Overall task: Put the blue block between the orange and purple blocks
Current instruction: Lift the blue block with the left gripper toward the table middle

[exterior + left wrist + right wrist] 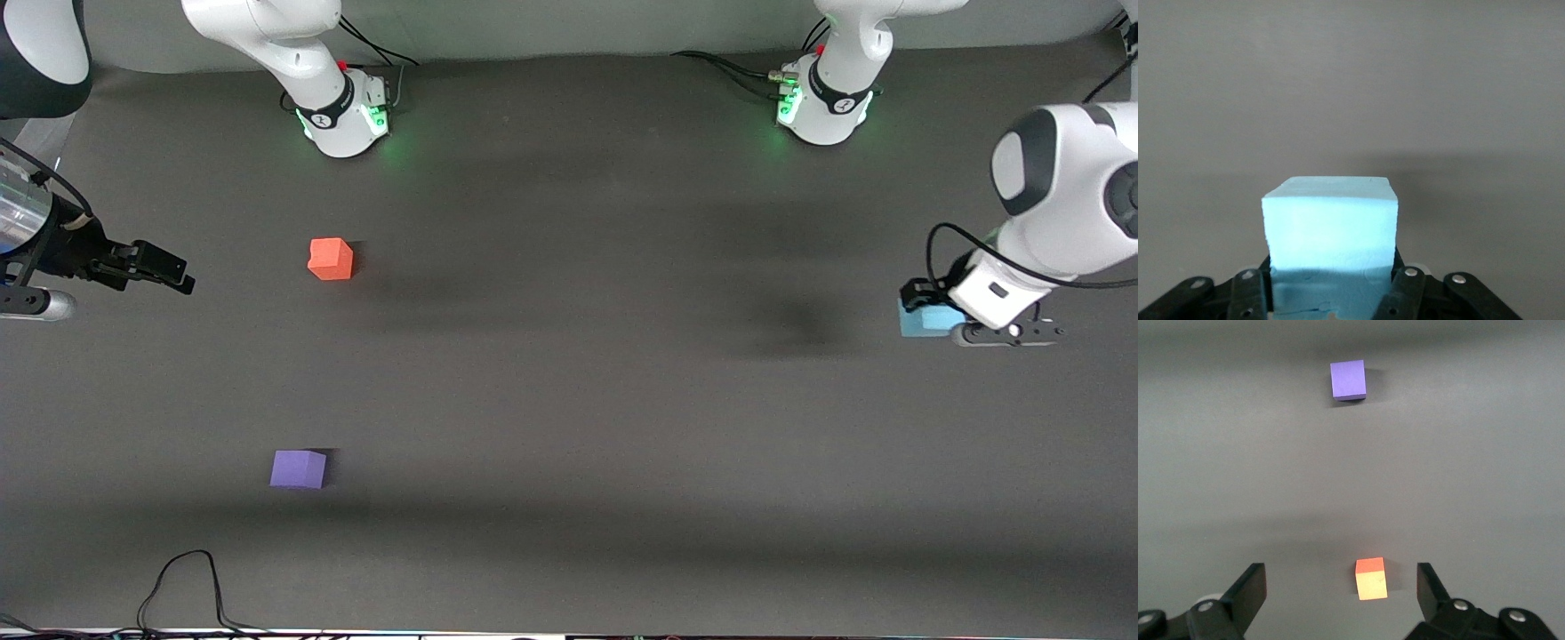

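The blue block [916, 320] is a light sky-blue cube at the left arm's end of the table. My left gripper [923, 309] is shut on the blue block [1330, 220], with one black finger [1403, 287] on each side of it. The block is held up clear of the table. The orange block [331, 259] sits toward the right arm's end. The purple block [298, 468] lies nearer the front camera than the orange one. My right gripper [169, 271] is open and empty in the air at the right arm's end. Its wrist view shows the orange block [1371, 579] below and between the open fingers of the gripper [1341, 577], with the purple block [1348, 380] farther off.
A dark grey mat [578, 400] covers the table. A black cable [187, 587] loops at the front edge near the right arm's end. The two arm bases [347, 111] [822, 107] stand along the edge farthest from the front camera.
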Controlling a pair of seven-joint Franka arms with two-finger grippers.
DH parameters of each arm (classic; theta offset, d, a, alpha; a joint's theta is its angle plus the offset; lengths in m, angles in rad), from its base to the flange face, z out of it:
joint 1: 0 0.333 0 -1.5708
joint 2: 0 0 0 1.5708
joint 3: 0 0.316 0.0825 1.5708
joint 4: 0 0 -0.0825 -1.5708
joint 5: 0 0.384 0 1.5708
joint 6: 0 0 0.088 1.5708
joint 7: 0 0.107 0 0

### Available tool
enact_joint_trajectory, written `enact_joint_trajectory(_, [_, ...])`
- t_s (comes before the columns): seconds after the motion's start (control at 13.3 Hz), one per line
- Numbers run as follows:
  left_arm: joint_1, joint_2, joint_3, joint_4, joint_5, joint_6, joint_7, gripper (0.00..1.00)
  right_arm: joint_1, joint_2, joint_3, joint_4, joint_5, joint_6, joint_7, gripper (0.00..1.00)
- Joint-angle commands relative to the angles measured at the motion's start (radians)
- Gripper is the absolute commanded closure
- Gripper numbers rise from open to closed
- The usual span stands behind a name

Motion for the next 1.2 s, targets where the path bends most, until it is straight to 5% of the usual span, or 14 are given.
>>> enact_joint_trajectory(0.0, [-0.109, 0.005, -0.11, 0.055, -0.001, -0.056, -0.262, 0.7, 0.008, -0.004, -0.003, 0.002, -0.025, -0.006, -0.01, 0.0])
enact_joint_trajectory(0.23, [-0.256, 0.126, -0.221, 0.195, -0.001, -0.041, -0.568, 0.7, 0.01, -0.004, -0.003, 0.002, -0.025, -0.005, -0.01, 0.0])
enact_joint_trajectory(0.6, [-0.537, 0.462, -0.229, 0.559, 0.079, -0.035, -0.915, 0.7, 0.01, -0.004, -0.002, 0.002, -0.031, -0.006, -0.01, 0.0])
enact_joint_trajectory(1.13, [-0.649, 0.714, -0.223, 0.583, 0.22, 0.195, -1.027, 0.66, 0.008, -0.004, -0.003, -0.004, -0.031, -0.006, -0.011, 0.0])
